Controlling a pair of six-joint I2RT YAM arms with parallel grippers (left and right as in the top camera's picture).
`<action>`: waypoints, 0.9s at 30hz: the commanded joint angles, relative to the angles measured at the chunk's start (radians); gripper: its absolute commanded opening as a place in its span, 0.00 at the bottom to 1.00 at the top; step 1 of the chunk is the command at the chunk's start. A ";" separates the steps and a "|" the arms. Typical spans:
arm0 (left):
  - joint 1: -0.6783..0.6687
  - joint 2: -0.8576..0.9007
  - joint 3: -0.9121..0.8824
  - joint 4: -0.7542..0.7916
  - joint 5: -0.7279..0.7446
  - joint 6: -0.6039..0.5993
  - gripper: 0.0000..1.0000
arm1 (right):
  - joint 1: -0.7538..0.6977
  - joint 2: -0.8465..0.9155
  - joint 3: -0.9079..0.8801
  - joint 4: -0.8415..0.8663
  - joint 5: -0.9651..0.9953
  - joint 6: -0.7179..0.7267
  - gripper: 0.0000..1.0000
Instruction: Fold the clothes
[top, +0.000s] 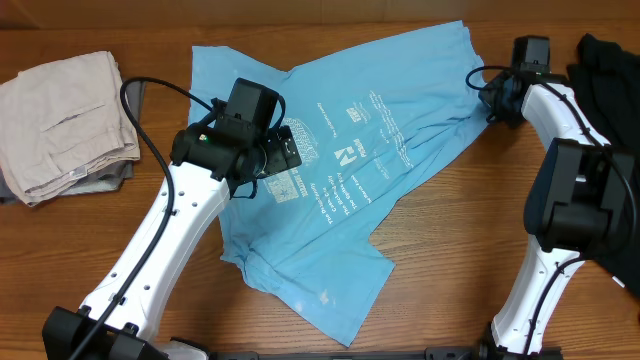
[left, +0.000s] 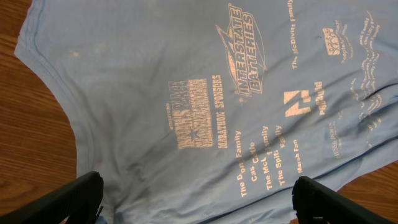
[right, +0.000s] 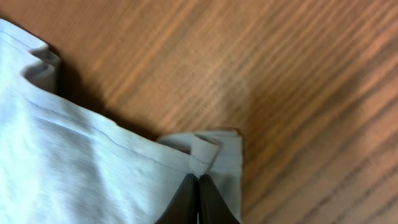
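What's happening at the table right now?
A blue T-shirt lies rumpled and unfolded on the table. The right end effector is shut on a corner at the shirt's right edge. The left end effector is open above the print, holding nothing. Beige trousers sit at the left, dark cloth at the right.

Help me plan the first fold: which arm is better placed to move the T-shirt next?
Right. The right gripper is shut on a corner of the T-shirt, likely ready to pull it over. The left gripper hangs open above the printed middle, gripping nothing.
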 joint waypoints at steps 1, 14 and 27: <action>0.005 0.001 0.002 0.000 -0.020 0.007 1.00 | -0.006 0.013 0.022 -0.020 0.024 0.000 0.04; 0.005 0.001 0.002 0.000 -0.020 0.007 1.00 | -0.015 -0.063 0.021 -0.278 0.294 0.000 0.04; 0.005 0.001 0.002 0.000 -0.020 0.007 1.00 | -0.118 -0.063 0.021 -0.472 0.388 -0.001 0.04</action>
